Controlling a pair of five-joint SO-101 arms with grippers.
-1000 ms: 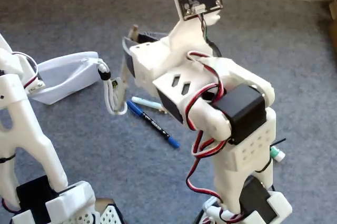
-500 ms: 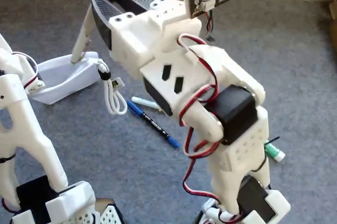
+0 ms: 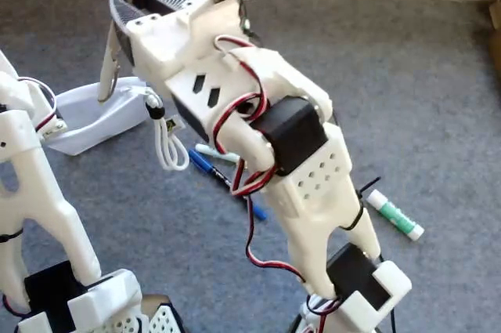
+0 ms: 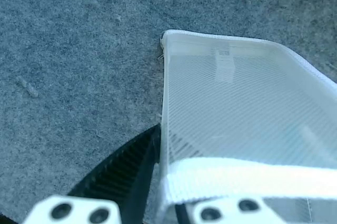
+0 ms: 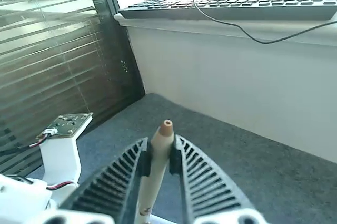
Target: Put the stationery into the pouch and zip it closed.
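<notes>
In the high view my right gripper (image 3: 119, 23) is raised over the far left of the carpet, shut on a beige pencil (image 3: 109, 66). The pencil hangs steeply, its lower end just above the open white mesh pouch (image 3: 102, 117). The right wrist view shows the pencil (image 5: 157, 176) pinched between the black jaws of the right gripper (image 5: 160, 142). My left gripper (image 4: 163, 182) is shut on the pouch (image 4: 242, 108) at its near edge; it shows in the high view as the left gripper (image 3: 47, 125). A blue pen (image 3: 223, 176) and a white pen (image 3: 213, 150) lie beside the pouch.
A green-and-white glue stick (image 3: 395, 214) lies on the grey carpet to the right of the right arm's base. A white cord loop (image 3: 168, 149) trails from the pouch's zip end. A light wall runs along the far edge.
The right arm has swung left and lifted the pencil a little higher, above the pouch. The glue stick has come out from behind the arm. The left arm kept still.
</notes>
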